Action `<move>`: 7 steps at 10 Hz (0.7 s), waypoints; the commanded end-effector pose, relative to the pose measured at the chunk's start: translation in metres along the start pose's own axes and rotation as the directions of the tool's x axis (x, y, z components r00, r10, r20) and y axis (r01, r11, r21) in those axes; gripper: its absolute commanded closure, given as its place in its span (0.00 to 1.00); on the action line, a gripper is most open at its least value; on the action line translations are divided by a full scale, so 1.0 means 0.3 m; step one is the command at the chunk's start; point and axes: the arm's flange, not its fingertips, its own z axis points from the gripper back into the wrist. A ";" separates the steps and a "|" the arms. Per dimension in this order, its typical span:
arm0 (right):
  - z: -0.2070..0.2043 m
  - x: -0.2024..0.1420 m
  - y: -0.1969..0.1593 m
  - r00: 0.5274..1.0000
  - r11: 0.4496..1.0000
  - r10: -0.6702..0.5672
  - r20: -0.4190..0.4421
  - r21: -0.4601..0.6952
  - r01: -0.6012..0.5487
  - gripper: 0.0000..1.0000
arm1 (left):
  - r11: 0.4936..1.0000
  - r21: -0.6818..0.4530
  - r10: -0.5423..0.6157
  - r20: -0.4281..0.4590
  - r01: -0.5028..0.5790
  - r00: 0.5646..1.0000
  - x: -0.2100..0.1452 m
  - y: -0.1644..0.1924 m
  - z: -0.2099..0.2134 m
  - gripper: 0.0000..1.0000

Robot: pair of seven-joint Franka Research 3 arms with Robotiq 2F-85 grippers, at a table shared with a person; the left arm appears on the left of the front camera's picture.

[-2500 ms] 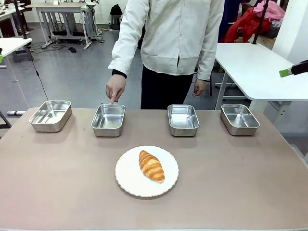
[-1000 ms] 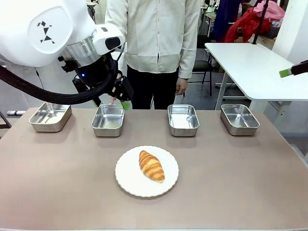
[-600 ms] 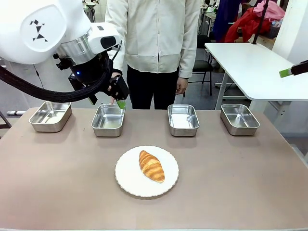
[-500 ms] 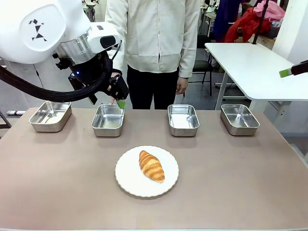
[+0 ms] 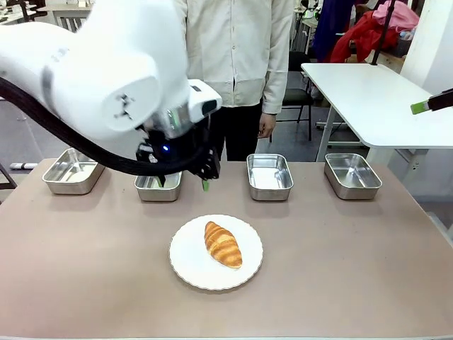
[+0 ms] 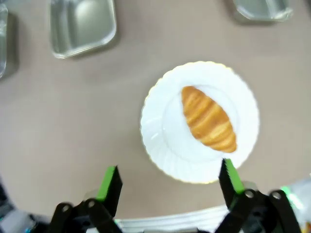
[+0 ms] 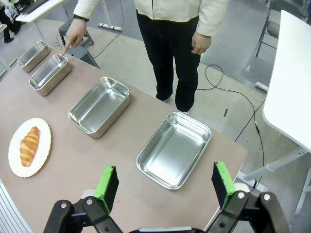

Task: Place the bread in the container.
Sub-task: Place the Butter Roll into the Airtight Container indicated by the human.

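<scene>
The bread (image 5: 223, 244) lies on the white plate (image 5: 185, 263) in the middle of the counter (image 5: 354, 269). I think it is light, soft and flaky, so a hard squeeze would crush it. The shiny crust may be a bit slippery. I would hold it across its fat middle, on the two long sides.

My left gripper (image 6: 170, 177) is moving toward the plate, pointing down, jaws wide, nothing in them. My right gripper (image 7: 164, 177) is wide and empty too, high over the counter's right end. The person's hand (image 7: 74, 35) points at the container (image 7: 48, 73).
</scene>
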 end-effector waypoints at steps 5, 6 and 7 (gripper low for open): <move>-0.001 0.002 -0.003 1.000 1.000 -0.003 0.022 0.009 0.003 0.00 | 0.926 -0.094 0.363 -0.053 -0.367 0.930 -0.064 -0.108 -0.191 0.00; -0.001 0.002 -0.003 1.000 1.000 -0.003 0.022 0.009 0.003 0.00 | 0.918 -0.119 0.372 -0.081 -0.379 0.925 -0.076 -0.122 -0.224 0.00; -0.001 0.002 -0.003 1.000 1.000 -0.003 0.022 0.009 0.003 0.00 | 0.910 -0.128 0.381 -0.123 -0.395 0.916 -0.090 -0.135 -0.261 0.00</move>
